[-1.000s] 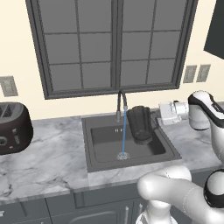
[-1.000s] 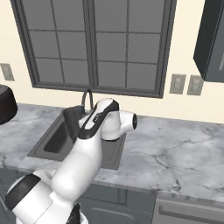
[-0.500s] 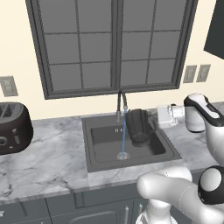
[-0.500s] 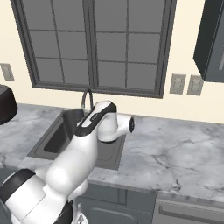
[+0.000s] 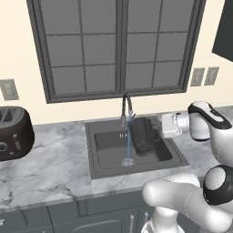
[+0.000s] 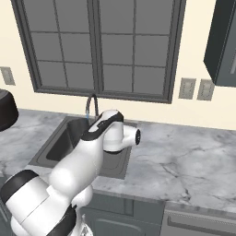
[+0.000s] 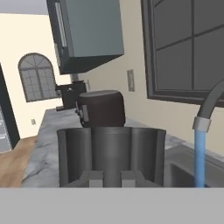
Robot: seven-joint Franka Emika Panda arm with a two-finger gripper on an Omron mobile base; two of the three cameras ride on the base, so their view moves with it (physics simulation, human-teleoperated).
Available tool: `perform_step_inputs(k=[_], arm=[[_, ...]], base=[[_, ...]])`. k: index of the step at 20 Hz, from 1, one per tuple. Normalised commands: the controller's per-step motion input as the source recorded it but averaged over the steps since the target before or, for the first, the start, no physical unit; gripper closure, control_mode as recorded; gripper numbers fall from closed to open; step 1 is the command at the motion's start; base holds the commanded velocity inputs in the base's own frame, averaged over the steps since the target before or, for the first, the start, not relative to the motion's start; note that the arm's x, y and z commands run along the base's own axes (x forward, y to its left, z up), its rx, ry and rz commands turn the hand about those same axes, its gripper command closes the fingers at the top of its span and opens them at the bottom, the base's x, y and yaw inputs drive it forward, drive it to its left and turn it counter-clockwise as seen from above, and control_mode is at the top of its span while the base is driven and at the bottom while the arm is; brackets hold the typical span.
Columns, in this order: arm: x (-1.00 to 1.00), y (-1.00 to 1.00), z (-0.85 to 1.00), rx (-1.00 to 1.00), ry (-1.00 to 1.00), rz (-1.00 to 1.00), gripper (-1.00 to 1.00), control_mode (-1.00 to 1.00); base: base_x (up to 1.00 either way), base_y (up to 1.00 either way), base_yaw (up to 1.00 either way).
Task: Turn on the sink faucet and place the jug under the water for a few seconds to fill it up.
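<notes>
Your gripper (image 7: 112, 176) is clamped on the jug (image 7: 111, 155): in the hand view its two small grey fingertips (image 7: 94, 176) sit close together at the jug's near wall, and the wide cylinder rises right in front of them. The jug is dark, smoky and translucent, with faint vertical bands in its wall and a flat, open rim.

In the left base view you see the jug (image 5: 144, 134) held upright over the right half of the sink (image 5: 169, 152), just beside the water (image 5: 129, 140) and apart from it. The water is a thin, straight blue stream falling from the spout to the round metal drain (image 5: 127, 161). In the hand view it (image 7: 200, 157) runs down to the right of the jug, clear of the rim.

The sink faucet (image 5: 126, 105) is a slim dark grey gooseneck with a curved spout, standing at the back edge of the basin. The sink itself is a rectangular dark grey basin set in white-grey veined marble, the counter (image 5: 54, 157).

Your arm (image 5: 205, 125) reaches in from the right with the white wrist lying roughly level, pointing left toward the jug. In the right base view the arm (image 6: 108, 133) arches forward over the basin.

A glossy dark toaster (image 5: 13, 132) stands at the counter's left end.
</notes>
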Motion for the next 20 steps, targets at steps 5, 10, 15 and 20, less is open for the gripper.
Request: perform_step_inputs(k=[5,10,15,20], arm=[[0.18,-0.02,-0.09,0.03,0.0,0.0,1.0,-1.0],[0.2,-0.04,-0.1,0.04,0.0,0.0,1.0,-1.0],[0.21,-0.05,-0.15,0.03,0.0,0.0,1.0,-1.0],[0.23,-0.03,-0.17,0.02,0.0,0.0,1.0,-1.0]], base=[[0.0,0.0,0.0],[0.0,0.0,0.0],[0.0,0.0,0.0],[0.0,0.0,0.0]])
